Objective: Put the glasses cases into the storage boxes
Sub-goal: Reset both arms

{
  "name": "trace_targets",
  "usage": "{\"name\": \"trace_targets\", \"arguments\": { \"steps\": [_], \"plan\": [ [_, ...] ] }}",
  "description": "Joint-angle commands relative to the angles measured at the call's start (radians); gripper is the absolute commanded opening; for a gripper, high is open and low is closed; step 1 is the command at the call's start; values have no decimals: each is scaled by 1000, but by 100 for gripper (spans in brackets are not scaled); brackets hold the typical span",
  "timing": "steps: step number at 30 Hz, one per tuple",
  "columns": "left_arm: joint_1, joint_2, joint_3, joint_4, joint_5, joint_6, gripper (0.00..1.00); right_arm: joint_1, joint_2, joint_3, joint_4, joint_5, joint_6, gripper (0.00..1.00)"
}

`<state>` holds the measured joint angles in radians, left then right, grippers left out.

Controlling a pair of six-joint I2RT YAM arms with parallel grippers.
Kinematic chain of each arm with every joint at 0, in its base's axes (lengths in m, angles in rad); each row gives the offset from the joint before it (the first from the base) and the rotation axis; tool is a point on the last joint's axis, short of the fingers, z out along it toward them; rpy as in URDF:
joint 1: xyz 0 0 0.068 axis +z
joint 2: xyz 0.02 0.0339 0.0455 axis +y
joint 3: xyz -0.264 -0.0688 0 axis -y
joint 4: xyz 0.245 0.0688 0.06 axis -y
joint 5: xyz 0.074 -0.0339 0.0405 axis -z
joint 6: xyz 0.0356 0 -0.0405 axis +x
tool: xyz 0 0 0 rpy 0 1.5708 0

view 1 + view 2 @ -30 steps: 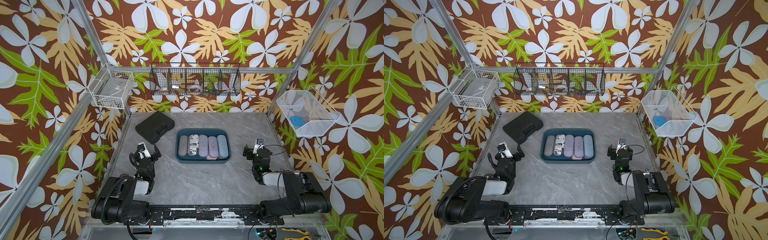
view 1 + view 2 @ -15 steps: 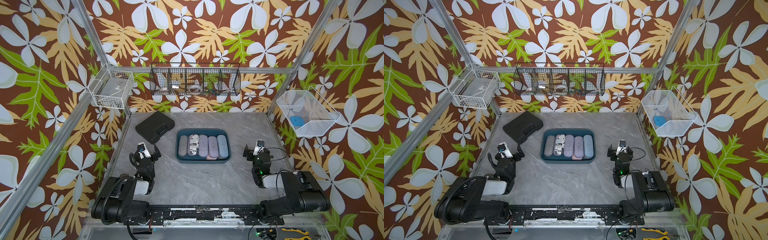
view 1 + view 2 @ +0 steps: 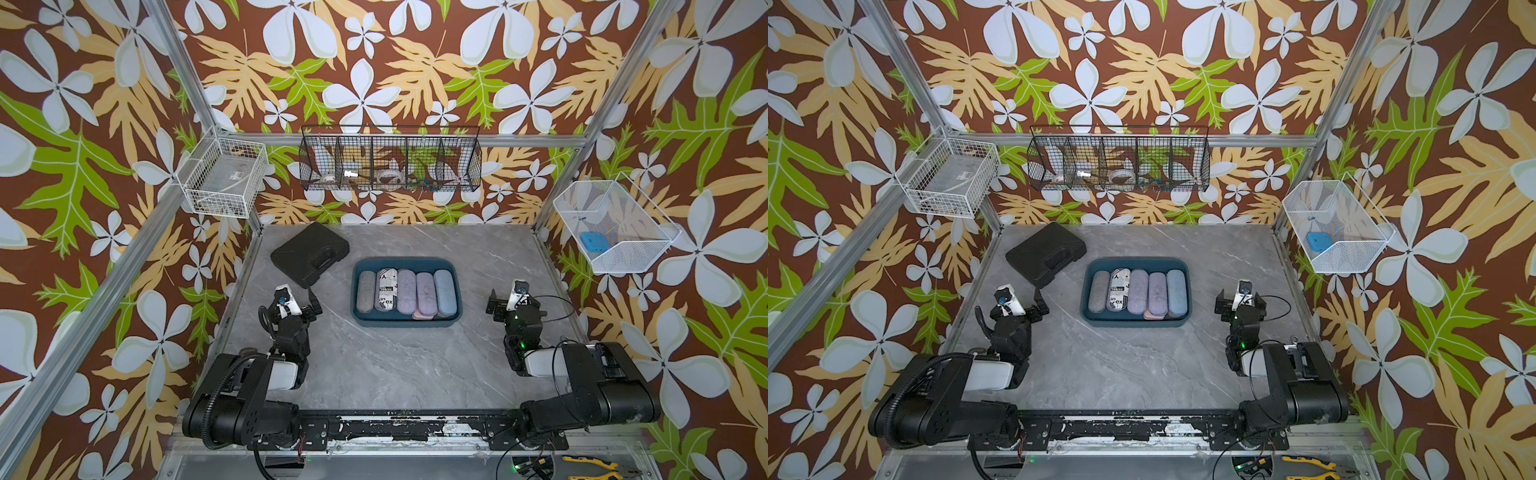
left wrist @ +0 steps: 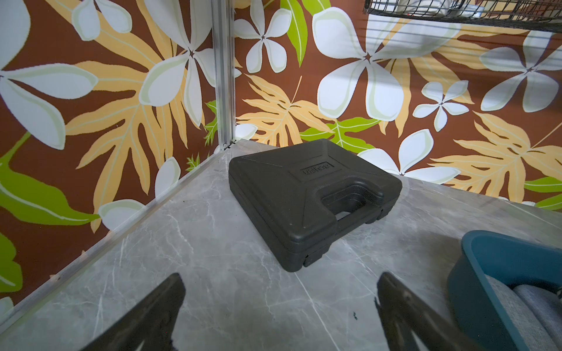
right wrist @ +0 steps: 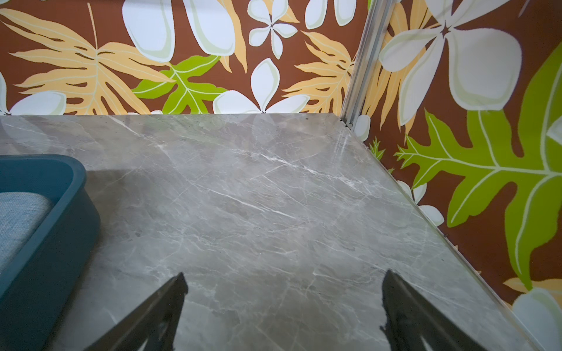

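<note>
The grey marble table point(image 3: 395, 374) carries little. A long black wire basket point(image 3: 390, 160) hangs on the wall above its far edge, with white wire baskets above the left point(image 3: 224, 178) and right point(image 3: 615, 228) edges. A black moulded case point(image 3: 309, 253) lies flat near the far left corner, just beside the teal storage tub point(image 3: 405, 322) at the table's middle. Nothing stands between either arm and the tub. The left pincer point(image 4: 281, 276) and right pincer point(image 5: 284, 273) are both spread wide, holding nothing, low near the left and right edges. Five glasses cases lie side by side in the tub: grey point(image 3: 365, 291), newspaper-print point(image 3: 385, 289), two lavender point(image 3: 406, 291), light blue point(image 3: 444, 293). A pink case point(image 3: 423, 317) peeks from beneath.
</note>
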<state>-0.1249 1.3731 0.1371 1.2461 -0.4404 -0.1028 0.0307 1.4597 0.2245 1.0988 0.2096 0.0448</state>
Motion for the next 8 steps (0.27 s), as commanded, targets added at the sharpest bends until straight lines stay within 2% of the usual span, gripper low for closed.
{"name": "trace_targets", "arguments": {
  "steps": [1,8],
  "plan": [
    [2,0,1,38,-2,1,100,0,-1,-1,31,0,-5,100],
    [2,0,0,41,-2,1,100,0,-1,-1,31,-1,-5,99]
  ]
}}
